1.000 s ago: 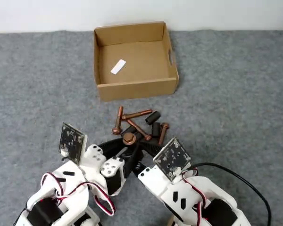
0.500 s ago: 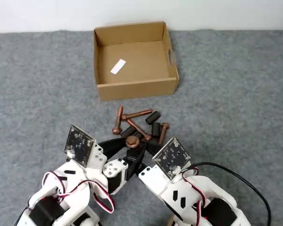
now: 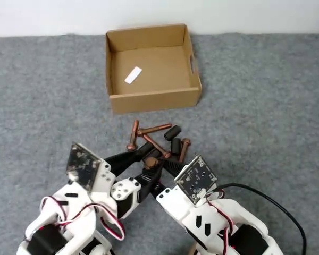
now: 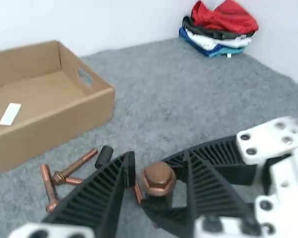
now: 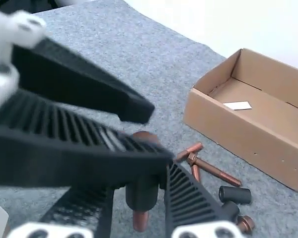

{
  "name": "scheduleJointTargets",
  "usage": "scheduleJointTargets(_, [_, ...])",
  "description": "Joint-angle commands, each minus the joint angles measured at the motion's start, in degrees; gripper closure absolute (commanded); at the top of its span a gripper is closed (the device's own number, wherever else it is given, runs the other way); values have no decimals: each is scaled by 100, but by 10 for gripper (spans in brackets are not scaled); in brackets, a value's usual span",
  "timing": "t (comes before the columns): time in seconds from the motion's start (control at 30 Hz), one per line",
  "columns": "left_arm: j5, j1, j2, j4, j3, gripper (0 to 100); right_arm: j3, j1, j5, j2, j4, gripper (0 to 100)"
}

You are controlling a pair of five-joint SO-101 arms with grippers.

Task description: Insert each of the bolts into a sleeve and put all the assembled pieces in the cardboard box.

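Observation:
A copper bolt (image 4: 157, 180) stands in a black sleeve (image 5: 141, 192), its hex head up and its tip poking out below. My right gripper (image 5: 141, 186) is shut on that sleeve, just in front of the loose pile (image 3: 158, 166). My left gripper (image 4: 157, 159) is open, one finger on each side of the bolt head without touching it (image 3: 147, 159). Several loose bolts (image 3: 154, 128) and three black sleeves (image 3: 172, 132) lie on the grey carpet between the arms and the cardboard box (image 3: 151, 99).
The open box holds a white label (image 3: 133, 75) and has a hand slot in its right wall. A pile of folded clothes (image 4: 218, 22) lies against the far wall. Grey carpet (image 3: 266, 117) stretches to both sides of the pile.
The left gripper's fingers have spread apart off the bolt head. Its wrist has swung a little, and the bolt with its sleeve has shifted slightly toward the right arm.

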Motion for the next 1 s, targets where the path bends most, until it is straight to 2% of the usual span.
scheduleJointTargets(0.0, [-53,-132,26,158,-523,873,-132,295,18,-48,-136,990])
scheduleJointTargets(0.1, [-70,-624,9,185,-699,993,-132,567,9,-48,-127,990])
scheduleJointTargets(0.23, [-123,-1662,9,193,-681,997,-132,1059,-334,-40,-119,991])
scheduleJointTargets(0.33, [-624,-2593,9,193,-347,997,-211,1402,-774,110,136,991])
scheduleJointTargets(0.5, [-853,-3859,9,334,593,997,-1213,1974,-2101,1569,752,991])
scheduleJointTargets(0.7, [-1081,-4273,9,299,1851,996,-3033,2308,-2233,3996,585,991])
scheduleJointTargets(0.87, [-1257,-4281,9,-132,2580,996,-4246,2580,-2189,5613,-321,991])
scheduleJointTargets(0.97, [-1257,-4273,9,-651,2976,996,-4774,2651,-1829,6466,-971,991])
